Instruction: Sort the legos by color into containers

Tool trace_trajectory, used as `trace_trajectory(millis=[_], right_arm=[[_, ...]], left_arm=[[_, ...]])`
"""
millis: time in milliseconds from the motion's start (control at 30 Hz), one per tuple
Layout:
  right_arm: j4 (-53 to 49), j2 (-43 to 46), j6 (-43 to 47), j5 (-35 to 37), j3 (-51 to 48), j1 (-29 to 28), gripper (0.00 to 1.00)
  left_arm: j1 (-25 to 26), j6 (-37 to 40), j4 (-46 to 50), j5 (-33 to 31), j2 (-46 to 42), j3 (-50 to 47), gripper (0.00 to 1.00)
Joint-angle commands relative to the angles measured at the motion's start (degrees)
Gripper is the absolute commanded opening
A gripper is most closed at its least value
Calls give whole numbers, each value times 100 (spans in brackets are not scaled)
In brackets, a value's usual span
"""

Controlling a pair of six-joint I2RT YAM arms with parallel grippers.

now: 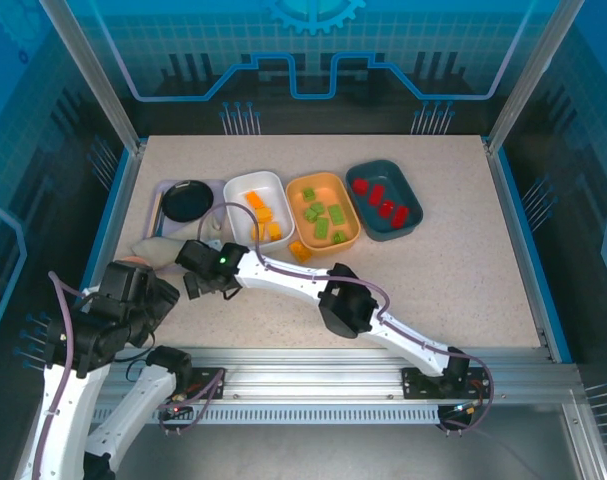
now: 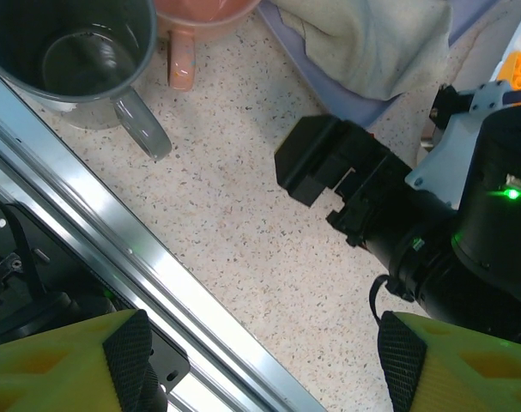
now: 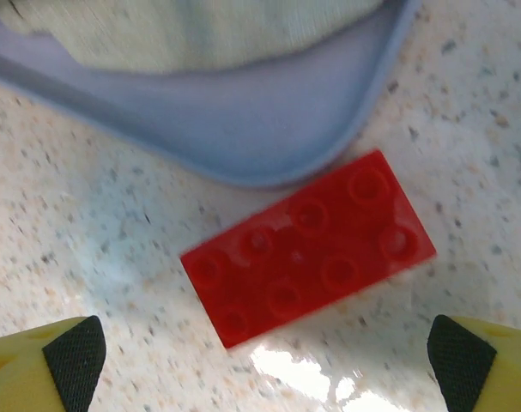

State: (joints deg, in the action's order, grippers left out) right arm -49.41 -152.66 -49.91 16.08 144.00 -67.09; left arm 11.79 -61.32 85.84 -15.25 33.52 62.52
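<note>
One red brick (image 3: 307, 249): glossy moulded plastic, rectangular, eight round studs up. It lies flat on the speckled stone-look tabletop (image 3: 88, 249), just beside the rounded corner of the lavender tray (image 3: 269, 137). In the right wrist view its long axis runs lower-left to upper-right. The right gripper (image 3: 264, 360) has its jaws wide apart, straddling the brick without contact. The left gripper (image 2: 269, 365) has its jaws apart above the table's near edge

I can't read any words, numbers or brand marks; the blue patterned back panel (image 1: 403, 60) bears a light-blue gear emblem (image 1: 315, 12).

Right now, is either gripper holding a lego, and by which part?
Nothing is held. The right gripper stands open above a red lego lying flat on the table; the left gripper is open and empty too.
</note>
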Motion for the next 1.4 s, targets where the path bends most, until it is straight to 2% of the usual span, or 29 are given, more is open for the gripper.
trace_trajectory(millis=[0,100,267,500,700,967,1167,1367], right_arm=[[-135,-317,-366,245,512,80,100],[-364,-541,-479,407,721,141,97],[-701,-689,-219,1079,872,82,83],[-1133,-638,-135,1261,744,162,65],[-694,142,31,1180,-482,231,45],[-491,899,278,947,-1360,232,18],[-88,1833,345,664,-2616,231,12],[441,3258,648,469,-4143,297,12]], left_arm=[[16,154,162,101,-46,111,74],[15,141,147,137,-45,120,74],[16,120,112,169,-39,94,73],[16,58,-44,234,-42,16,73],[16,49,-183,259,-12,-55,73],[16,-2,-357,315,-3,-205,72],[16,9,-579,464,18,-414,73],[16,226,-1764,1633,315,-1058,72]])
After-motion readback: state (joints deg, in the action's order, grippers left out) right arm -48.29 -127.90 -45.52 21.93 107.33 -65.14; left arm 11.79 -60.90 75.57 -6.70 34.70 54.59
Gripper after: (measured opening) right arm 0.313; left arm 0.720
